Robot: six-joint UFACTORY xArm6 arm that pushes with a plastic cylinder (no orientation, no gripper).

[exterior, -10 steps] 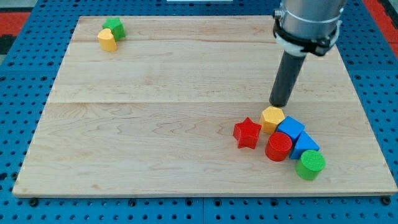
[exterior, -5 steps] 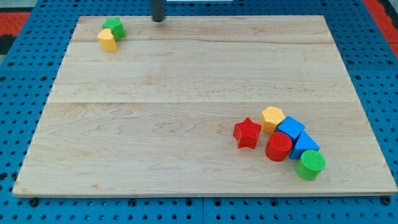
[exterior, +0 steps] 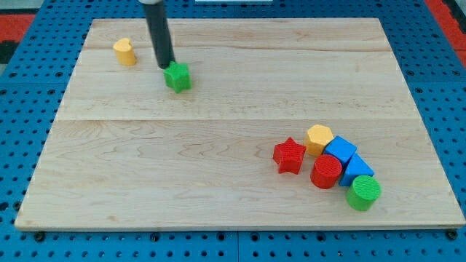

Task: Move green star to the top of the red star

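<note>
The green star point(exterior: 177, 76) lies on the wooden board point(exterior: 218, 145) in the upper left part. My tip point(exterior: 166, 67) rests right against its upper left side. The red star point(exterior: 289, 155) lies at the lower right, far from the green star, at the left end of a cluster of blocks.
A yellow block point(exterior: 125, 52) sits alone near the top left corner. Right of the red star are a yellow hexagon point(exterior: 319, 139), a red cylinder point(exterior: 325, 172), two blue blocks point(exterior: 340, 152) point(exterior: 356, 169) and a green cylinder point(exterior: 362, 193).
My tip went from the yellow hexagon to the board's top, then down behind the green star. The green star slid right and down, away from the yellow block.
</note>
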